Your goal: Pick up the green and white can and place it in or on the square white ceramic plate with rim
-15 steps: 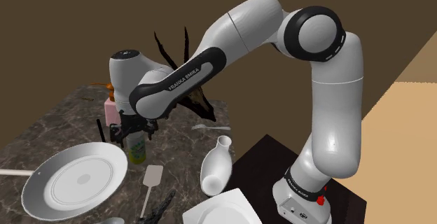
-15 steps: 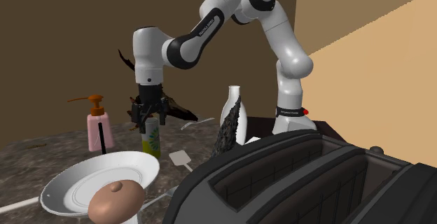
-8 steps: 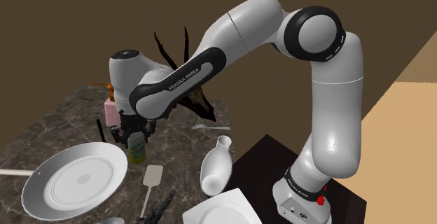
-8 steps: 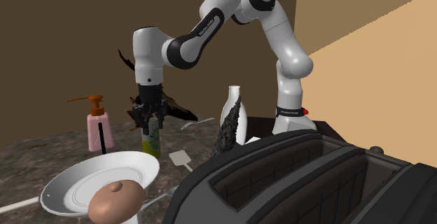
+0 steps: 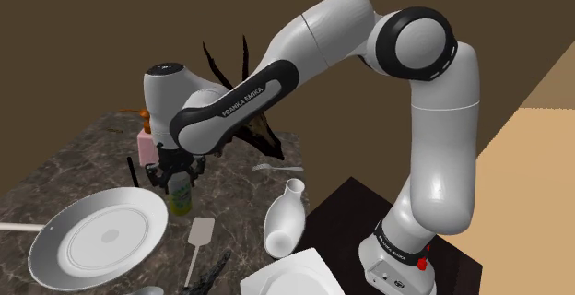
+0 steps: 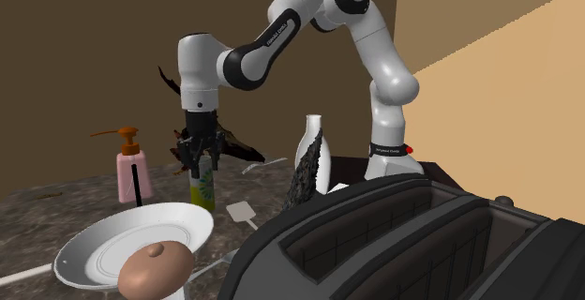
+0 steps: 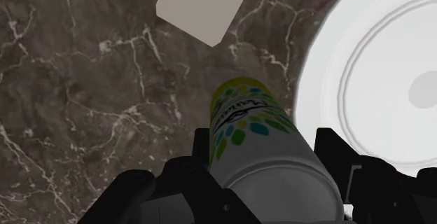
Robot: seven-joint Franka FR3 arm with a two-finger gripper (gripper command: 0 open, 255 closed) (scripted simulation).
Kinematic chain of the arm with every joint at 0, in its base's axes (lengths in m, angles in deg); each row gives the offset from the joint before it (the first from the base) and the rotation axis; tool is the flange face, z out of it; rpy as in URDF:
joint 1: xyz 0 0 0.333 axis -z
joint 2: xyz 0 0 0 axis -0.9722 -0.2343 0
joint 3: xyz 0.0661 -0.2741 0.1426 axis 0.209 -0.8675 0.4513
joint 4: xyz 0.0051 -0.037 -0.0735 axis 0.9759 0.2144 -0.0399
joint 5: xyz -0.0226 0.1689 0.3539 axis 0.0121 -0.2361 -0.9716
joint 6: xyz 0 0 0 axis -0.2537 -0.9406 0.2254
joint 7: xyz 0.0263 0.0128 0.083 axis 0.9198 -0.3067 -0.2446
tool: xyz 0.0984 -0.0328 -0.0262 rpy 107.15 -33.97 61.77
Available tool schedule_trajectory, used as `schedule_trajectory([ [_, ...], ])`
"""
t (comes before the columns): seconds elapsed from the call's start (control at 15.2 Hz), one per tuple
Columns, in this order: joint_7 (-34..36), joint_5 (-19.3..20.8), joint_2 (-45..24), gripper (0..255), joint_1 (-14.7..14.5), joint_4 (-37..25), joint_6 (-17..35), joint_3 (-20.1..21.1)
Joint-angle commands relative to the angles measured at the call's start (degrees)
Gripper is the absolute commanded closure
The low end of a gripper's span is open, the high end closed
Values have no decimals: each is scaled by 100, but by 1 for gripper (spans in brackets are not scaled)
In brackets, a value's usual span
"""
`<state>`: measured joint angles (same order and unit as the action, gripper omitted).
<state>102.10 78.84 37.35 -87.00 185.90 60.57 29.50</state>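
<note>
1. Gripper [image 7: 262,140] is down over the can [image 7: 246,114]. Fingers [image 7: 190,166] are pressed on its two sides near the top end, so I read this as a clamp on the can.
2. Can location: standing on the dark marble counter [image 5: 83,169], just beside the big round plate [image 5: 97,238], w/ the spatula [image 5: 201,231] near on its other side. Base looks planted on the stone, not lifted yet.
3. Handling, my guess: slim, rigid, prob light. The wall is smooth and printed, so likely slippery. It may be thin-skinned, so a firm squeeze, but no crushing.
4. Hold pt: across the round body, up high as it is now, is ok for a straight lift. A touch lower would cut any swing, IMO.
5. Axis: long axis is vertical in the shoulder and 2nd ext views, top end toward the hand. Wrist cam looks down its length, and the green/yellow dot print faces the lens.
6. Target: square white plate [image 5: 287,279] sits at the shoulder view's bottom edge by the stand, well apart from the can, w/ a white vase [image 5: 281,218] roughly between. I'd keep the can upright in transit, clear the vase, and set it down on its base.
</note>
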Motion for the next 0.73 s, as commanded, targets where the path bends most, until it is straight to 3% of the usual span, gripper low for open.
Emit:
schedule_trajectory([
  [0.0,-33,-56,85,255,20,-34,-110,35],
  [0.66,-226,-352,525,255,131,-244,-709,189],
])
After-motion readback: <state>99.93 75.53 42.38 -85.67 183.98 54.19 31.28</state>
